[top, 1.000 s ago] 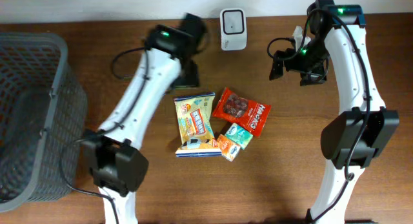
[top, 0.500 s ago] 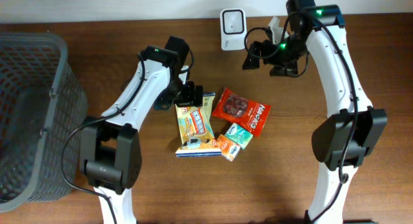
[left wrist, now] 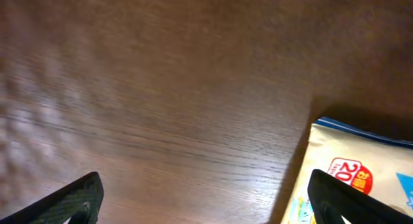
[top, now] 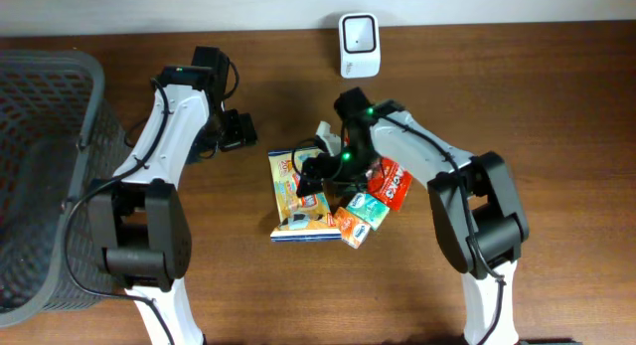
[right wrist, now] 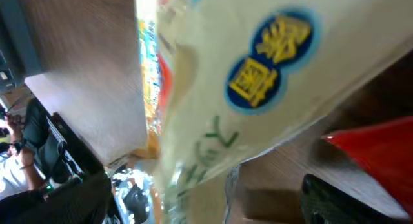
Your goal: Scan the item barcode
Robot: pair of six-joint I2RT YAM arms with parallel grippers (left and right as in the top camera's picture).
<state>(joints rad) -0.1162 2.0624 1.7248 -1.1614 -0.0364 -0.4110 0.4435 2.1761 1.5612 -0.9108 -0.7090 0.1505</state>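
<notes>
- The yellow snack bag (top: 294,212) lies flat mid-table (top: 517,96). A red pouch (top: 396,183), a green pack (top: 367,208) and an orange pack (top: 348,228) crowd its right side.
- The right gripper (top: 314,176) is low over the bag's upper half, with its arm folded in from the right. Its fingers (right wrist: 352,201) are set wide apart and clamp nothing.
- The left gripper (top: 232,133) hangs over bare wood just left of the bag, fingers spread.
- The scanner (top: 358,32) stands at the far edge.
- The mesh basket (top: 94,96) sits far left, well apart from every pack.
</notes>
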